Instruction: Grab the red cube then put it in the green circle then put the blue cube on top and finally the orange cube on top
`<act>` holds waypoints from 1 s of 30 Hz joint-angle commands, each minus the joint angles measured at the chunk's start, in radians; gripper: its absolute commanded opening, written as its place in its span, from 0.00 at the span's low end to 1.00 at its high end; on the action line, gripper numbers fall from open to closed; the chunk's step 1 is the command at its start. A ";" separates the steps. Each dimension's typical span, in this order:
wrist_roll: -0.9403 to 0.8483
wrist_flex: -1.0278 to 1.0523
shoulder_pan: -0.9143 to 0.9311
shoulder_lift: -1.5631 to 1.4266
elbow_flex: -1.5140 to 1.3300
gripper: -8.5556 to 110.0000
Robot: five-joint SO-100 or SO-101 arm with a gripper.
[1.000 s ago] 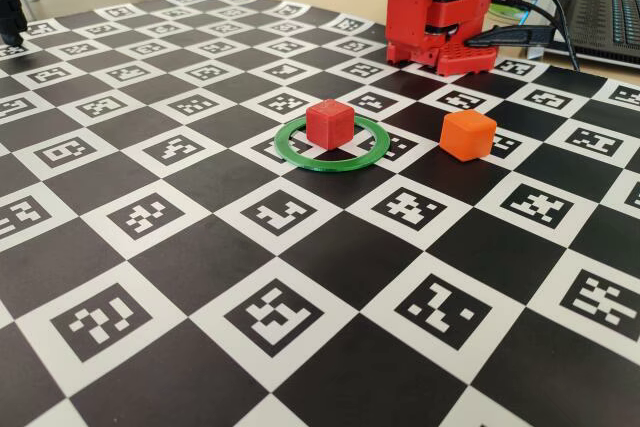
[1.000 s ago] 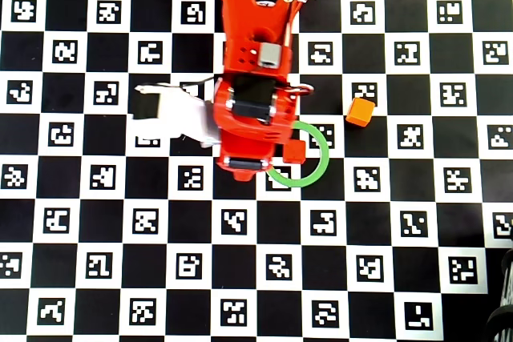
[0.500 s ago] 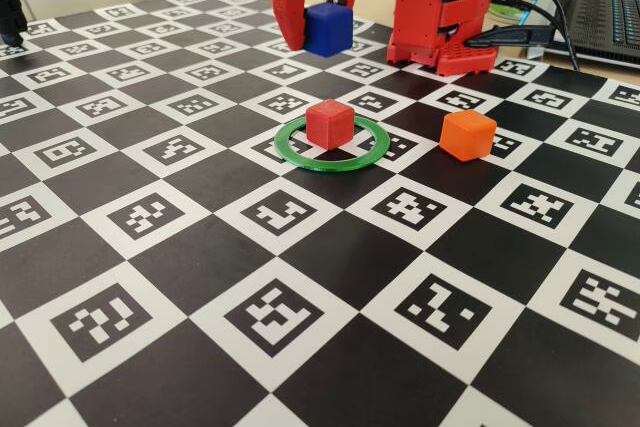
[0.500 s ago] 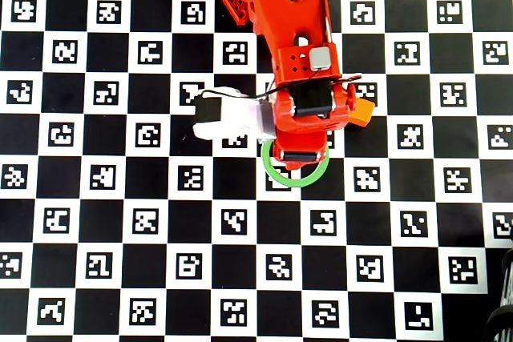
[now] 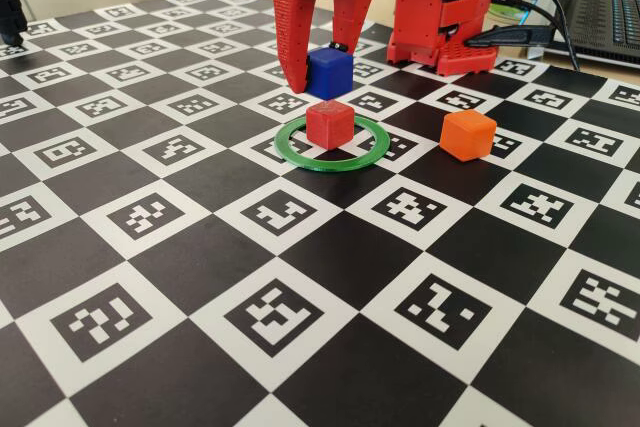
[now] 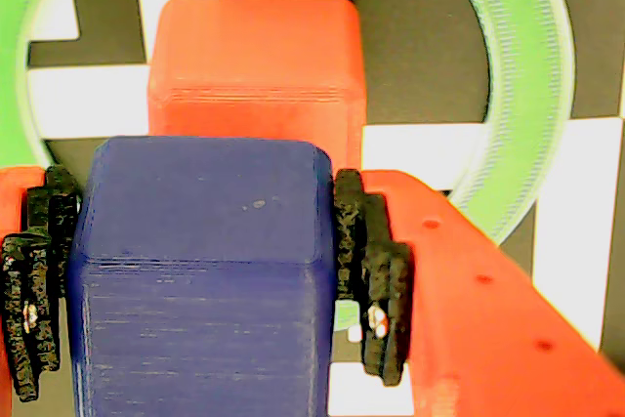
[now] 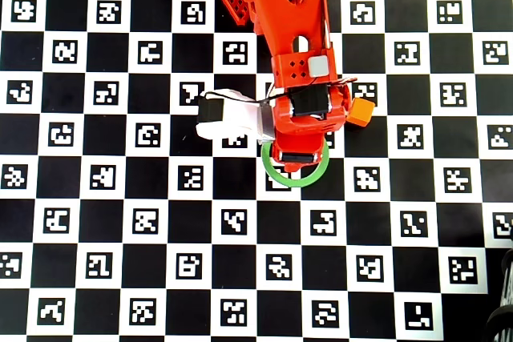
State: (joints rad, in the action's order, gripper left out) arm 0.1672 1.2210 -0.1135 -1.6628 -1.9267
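Overhead: arm over both cubes.

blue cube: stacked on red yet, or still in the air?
In the air. In the fixed view the blue cube hangs clamped in the gripper, a visible gap above the red cube.

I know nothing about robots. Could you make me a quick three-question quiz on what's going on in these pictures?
1. True or false: the gripper is holding the blue cube.
2. What sits inside the green circle? A) the orange cube B) the red cube C) nothing
3. Fill in: the orange cube rests on the board, ___ the circle.

Key: 1 true. 2 B, the red cube. 3 outside.
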 commanded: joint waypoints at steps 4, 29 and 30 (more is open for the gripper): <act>0.002 -0.021 0.008 -0.104 -0.009 0.16; 0.006 -0.067 -0.002 -0.109 -0.069 0.17; 0.005 -0.067 -0.002 -0.109 -0.069 0.17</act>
State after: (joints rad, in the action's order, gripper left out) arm 0.1657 1.1597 -0.1135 -1.6935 -2.0049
